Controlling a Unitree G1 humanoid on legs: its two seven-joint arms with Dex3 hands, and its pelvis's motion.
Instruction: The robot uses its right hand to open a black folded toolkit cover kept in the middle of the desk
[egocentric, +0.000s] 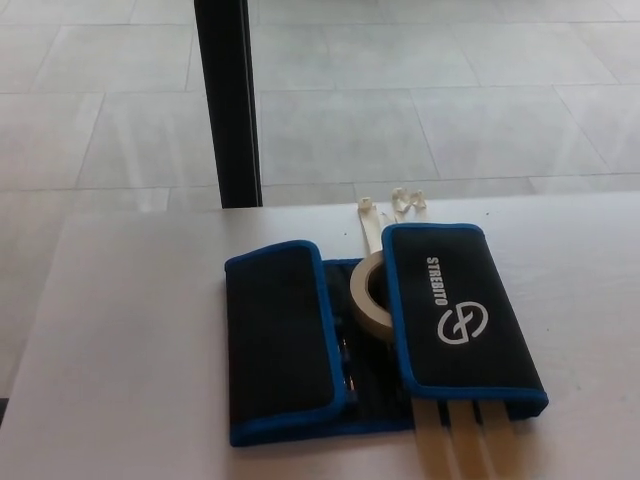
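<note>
toolkit cover (380, 330) mid-desk (130, 340), both flaps folded inward, tape roll (368, 296) in the gap betw. them. neither hand in view, so fingers: can't tell. looks soft fabric, light, floppy. best hold prob. inner blue edge of logo flap (462, 310), lift outward.

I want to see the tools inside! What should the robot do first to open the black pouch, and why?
Probably bring the right hand in from the right, toward the logo flap. No hand is in view yet, and both flaps of the black toolkit cover lie folded inward, the logo flap over a tape roll, so nothing can open until a hand reaches it.
</note>
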